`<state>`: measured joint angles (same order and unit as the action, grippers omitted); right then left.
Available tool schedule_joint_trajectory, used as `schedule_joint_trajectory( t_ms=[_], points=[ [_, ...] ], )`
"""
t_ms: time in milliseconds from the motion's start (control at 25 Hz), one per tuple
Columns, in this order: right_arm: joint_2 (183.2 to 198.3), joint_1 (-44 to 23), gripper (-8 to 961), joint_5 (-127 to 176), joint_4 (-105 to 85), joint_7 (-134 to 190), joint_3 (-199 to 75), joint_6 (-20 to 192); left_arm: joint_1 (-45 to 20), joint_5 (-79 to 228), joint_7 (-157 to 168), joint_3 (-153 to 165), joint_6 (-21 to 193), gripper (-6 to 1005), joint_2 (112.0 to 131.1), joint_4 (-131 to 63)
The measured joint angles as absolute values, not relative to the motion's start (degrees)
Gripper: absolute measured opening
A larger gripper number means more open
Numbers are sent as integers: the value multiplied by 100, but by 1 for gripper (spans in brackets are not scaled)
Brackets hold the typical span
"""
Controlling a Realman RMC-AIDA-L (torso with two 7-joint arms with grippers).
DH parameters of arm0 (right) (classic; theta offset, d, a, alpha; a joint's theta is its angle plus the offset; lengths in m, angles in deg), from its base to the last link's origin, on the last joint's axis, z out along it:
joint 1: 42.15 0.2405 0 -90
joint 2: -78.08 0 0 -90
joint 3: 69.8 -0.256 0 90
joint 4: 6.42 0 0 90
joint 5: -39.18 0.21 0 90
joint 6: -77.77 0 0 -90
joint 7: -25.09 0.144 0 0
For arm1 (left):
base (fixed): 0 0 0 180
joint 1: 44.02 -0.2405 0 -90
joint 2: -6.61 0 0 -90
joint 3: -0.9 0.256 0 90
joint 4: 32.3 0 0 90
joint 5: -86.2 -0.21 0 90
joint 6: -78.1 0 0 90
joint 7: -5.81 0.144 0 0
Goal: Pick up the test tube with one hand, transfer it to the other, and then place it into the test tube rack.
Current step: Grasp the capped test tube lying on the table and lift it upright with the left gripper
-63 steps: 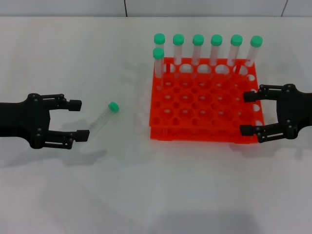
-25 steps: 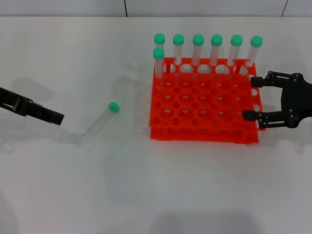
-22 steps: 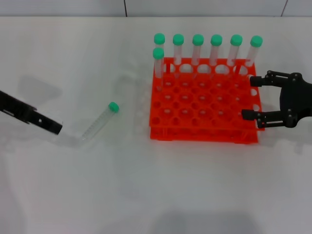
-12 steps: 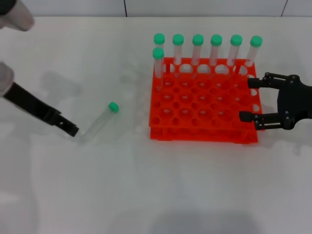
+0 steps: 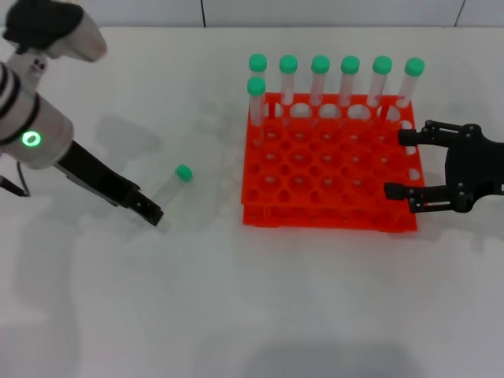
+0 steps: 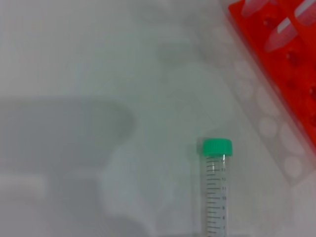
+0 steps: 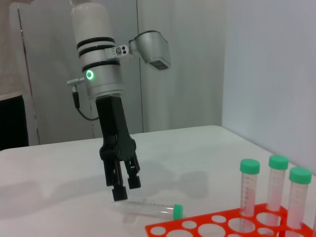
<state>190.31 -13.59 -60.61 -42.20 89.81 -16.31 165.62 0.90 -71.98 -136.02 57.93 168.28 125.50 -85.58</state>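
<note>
The test tube [image 5: 168,194] lies flat on the white table [image 5: 252,315], out in the open stretch between the table's left edge and the test tube rack [image 5: 331,169]. Its long axis runs on a slant: the green cap [image 5: 183,172] is the end nearer the far edge and the rack, while the clear tip points toward the near-left corner. Tube and rack are apart, with bare table between them.

The left gripper [image 5: 150,211] has its arm slanting steeply down from the far-left corner, and its black fingertips sit right at the tube's clear lower end. Seen from the right wrist, the left gripper's fingers [image 7: 132,180] stand slightly apart, poised just above the tube's tip; whether they touch the tube I cannot tell. In the left wrist view the tube lies directly below, cap end away.

The right gripper [image 5: 398,164] hovers at the rack's right side, fingers spread wide and empty, their tips over the rack's right edge.

Seven other green-capped tubes [image 5: 335,83] stand upright along the rack's far rows, six in the back line and one just in front at the far-left corner.
</note>
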Motion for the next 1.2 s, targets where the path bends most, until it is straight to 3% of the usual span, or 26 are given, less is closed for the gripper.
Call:
schedule_joint_trajectory(
  t_ms=[560,800,1000,1200],
  points=[
    [19031,-1393,872,-6075,-4219,8935,-1627,16557,236,-7181,-13840,6082,16641,760,12578,-8364],
    [19031,-1395,872,-6076,-4219,8927,-1628,16549,254,-7183,-14047,6322,16546,572,12579,-8311],
    [19034,-1395,873,-6064,-4219,8924,-1628,16548,258,-7192,-14132,6380,16503,310,12580,-8290],
    [19042,-1414,873,-6057,-4219,8924,-1628,16548,267,-7225,-14185,6401,16467,306,12579,-8199]
  ],
)
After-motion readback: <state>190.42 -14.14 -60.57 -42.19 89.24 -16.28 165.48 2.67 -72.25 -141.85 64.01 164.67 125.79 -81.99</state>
